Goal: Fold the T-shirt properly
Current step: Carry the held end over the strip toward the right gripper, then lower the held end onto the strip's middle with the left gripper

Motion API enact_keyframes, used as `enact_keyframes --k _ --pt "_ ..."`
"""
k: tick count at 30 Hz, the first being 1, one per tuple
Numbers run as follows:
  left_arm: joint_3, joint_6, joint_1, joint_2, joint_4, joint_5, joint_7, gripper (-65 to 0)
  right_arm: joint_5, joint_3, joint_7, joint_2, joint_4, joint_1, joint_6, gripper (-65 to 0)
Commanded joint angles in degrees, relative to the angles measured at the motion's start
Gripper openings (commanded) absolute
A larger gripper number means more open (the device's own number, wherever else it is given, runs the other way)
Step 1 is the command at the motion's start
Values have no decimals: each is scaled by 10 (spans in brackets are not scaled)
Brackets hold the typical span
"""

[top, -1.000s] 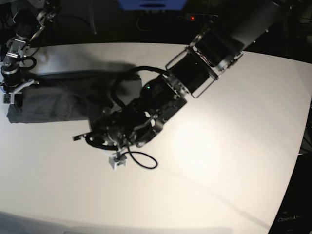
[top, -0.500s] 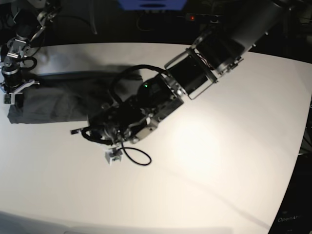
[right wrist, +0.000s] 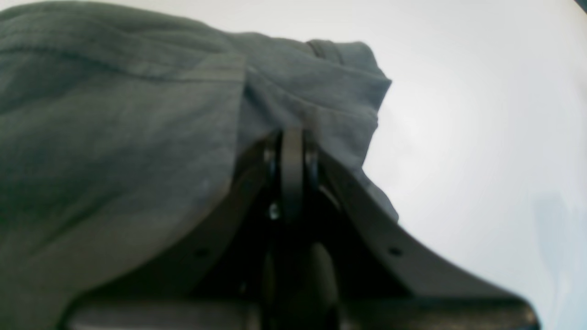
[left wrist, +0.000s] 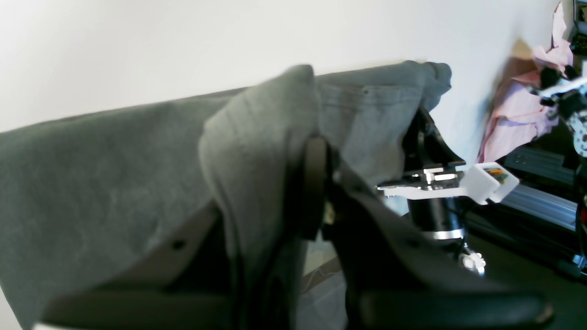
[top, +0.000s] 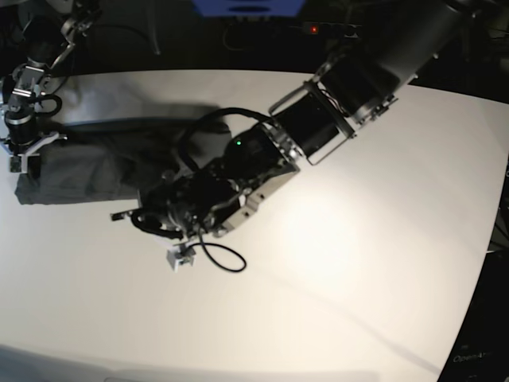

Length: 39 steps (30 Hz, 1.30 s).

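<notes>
Here, both grippers pinched tight on the shirt [top: 87, 171], one at each end.

Left gripper [left wrist: 293, 183]: jaws nearly together, clamped on a raised fold of grey cloth. Fabric draped over and to the left of the jaws, spreading away across the white table [left wrist: 137, 41]. Beyond the jaws and to their right, a hemmed corner of the shirt, with the right arm's black wrist and white bracket just past it. Further right, off the table edge, a pink cloth [left wrist: 518, 114], blurred.

Right gripper [right wrist: 292, 151]: jaws fully together, biting a bunched edge of the shirt. Cloth heaped ahead of and left of the jaws, a stitched hem running across it; bare table to the right of them.

From the base view: shirt lying dark and wrinkled toward the table's far left, stretched between the two grippers. Right gripper [top: 22, 155] at the shirt's outer left end, near the table edge. Left gripper [top: 147, 211] at the shirt's near right end, its arm reaching in diagonally from the upper right and covering part of the cloth. A black cable loop [top: 219, 259] hanging just below the left wrist, over bare table.
</notes>
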<state>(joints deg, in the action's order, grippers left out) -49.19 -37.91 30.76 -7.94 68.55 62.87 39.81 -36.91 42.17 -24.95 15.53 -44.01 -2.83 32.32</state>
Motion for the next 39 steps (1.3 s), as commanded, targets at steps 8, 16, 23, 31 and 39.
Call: enact_keyframes --k 8,16,23,31,39 --pt "3 4 15 -11 8 10 1 -617 -102 -17 149 -34 24 19 77 -647" --pt "-35 5 30 -11 25 53 22 -282 -102 -17 149 -34 24 19 77 -647" --pt "-41 71 31 -11 61 72 20 -127 -102 -17 149 -34 24 20 77 -647" --pt "40 88 6 18 63 88 50 -137 -102 -18 149 -33 24 21 77 -647" --pt "91 89 -44 80 85 88 96 -503 -102 -18 144 -33 24 23 77 -647"
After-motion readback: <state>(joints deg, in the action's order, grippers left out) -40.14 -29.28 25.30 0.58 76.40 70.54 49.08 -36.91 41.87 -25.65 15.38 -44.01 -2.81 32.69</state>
